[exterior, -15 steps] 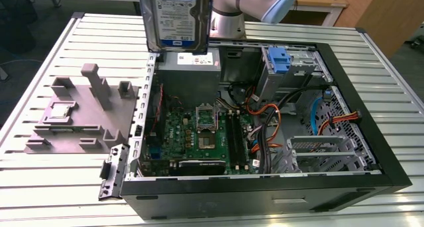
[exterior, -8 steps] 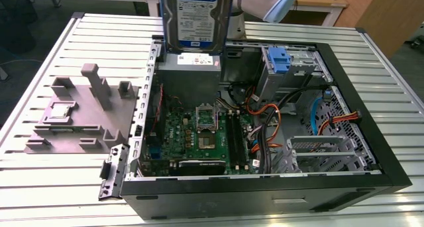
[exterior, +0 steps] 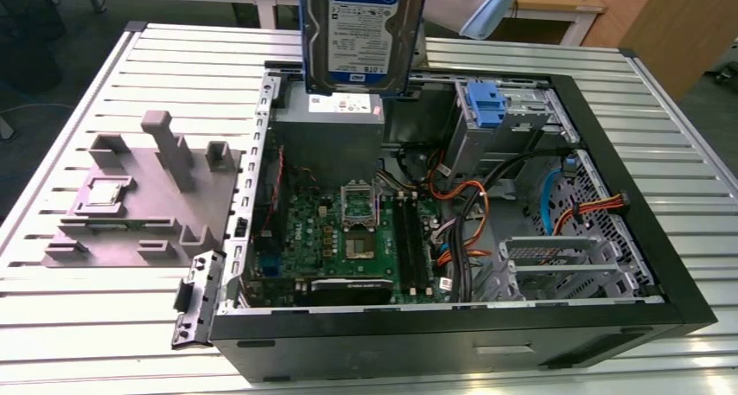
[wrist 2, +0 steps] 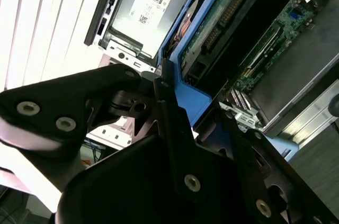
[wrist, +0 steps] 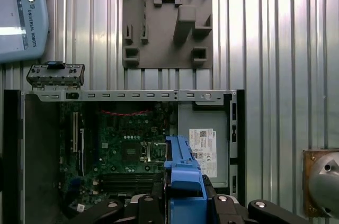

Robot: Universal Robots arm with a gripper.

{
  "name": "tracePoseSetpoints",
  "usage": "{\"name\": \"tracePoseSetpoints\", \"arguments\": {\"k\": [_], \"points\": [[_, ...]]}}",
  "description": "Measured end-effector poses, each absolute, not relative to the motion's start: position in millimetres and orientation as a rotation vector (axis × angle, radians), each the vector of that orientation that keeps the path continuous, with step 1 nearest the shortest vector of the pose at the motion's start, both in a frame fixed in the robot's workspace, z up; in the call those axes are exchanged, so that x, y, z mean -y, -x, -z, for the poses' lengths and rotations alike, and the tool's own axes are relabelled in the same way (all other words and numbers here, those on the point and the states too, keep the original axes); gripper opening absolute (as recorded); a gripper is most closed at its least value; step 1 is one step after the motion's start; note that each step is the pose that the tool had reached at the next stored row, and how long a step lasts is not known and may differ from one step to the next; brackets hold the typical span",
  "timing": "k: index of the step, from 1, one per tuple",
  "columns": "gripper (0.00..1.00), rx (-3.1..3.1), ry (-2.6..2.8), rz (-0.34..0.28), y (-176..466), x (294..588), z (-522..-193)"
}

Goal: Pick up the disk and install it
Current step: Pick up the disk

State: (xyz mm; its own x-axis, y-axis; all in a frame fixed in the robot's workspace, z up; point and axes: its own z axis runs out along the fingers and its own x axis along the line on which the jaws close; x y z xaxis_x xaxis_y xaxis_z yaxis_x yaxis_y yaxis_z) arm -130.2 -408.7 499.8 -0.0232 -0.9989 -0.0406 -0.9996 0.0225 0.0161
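Gripper [wrist: 184, 204] is pinched on the blue carrier edge of the disk [exterior: 361, 32]. The disk hangs beneath it, long axis upright, clear above the open computer case [exterior: 692, 313], over the grey metal box [exterior: 328, 123].

The black hand [wrist 2: 177, 102] grips the blue-framed disk [wrist 2: 222, 17] by its edge (the disk's green circuit-board side faces the camera). Beyond the disk sit a grey metal box [wrist 2: 143, 7] with a white label and the white slatted counter [wrist 2: 37, 28].
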Motion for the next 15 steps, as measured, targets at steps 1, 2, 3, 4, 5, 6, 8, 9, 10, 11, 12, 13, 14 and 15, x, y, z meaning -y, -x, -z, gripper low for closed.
{"name": "tracePoseSetpoints", "arguments": {"k": [1,2,3,4,5,6,8,9,10,11,12,13,14,15], "points": [[0.36,-2.234,2.183,-0.062,130.2,408.8,-499.7],[0.36,-2.234,2.183,-0.062,130.2,409.8,-499.5],[0.36,-2.234,2.183,-0.062,130.2,411.7,-499.2],[0.36,-2.234,2.183,-0.062,130.2,413.8,-499.0],[0.36,-2.234,2.183,-0.062,130.2,416.1,-498.8],[0.36,-2.234,2.183,-0.062,130.2,418.9,-498.4],[0.36,-2.234,2.183,-0.062,129.9,422.3,-497.8],[0.36,-2.234,2.183,-0.062,129.5,423.3,-497.5],[0.36,-2.233,2.183,-0.062,128.5,423.7,-497.1],[0.36,-2.234,2.183,-0.062,127.0,423.8,-496.8],[0.36,-2.234,2.183,-0.062,125.1,423.9,-496.6],[0.36,-2.234,2.183,-0.062,122.7,423.9,-496.4],[0.36,-2.234,2.183,-0.062,119.2,423.9,-496.2],[0.36,-2.234,2.183,-0.062,115.1,423.9,-496.1]]}}
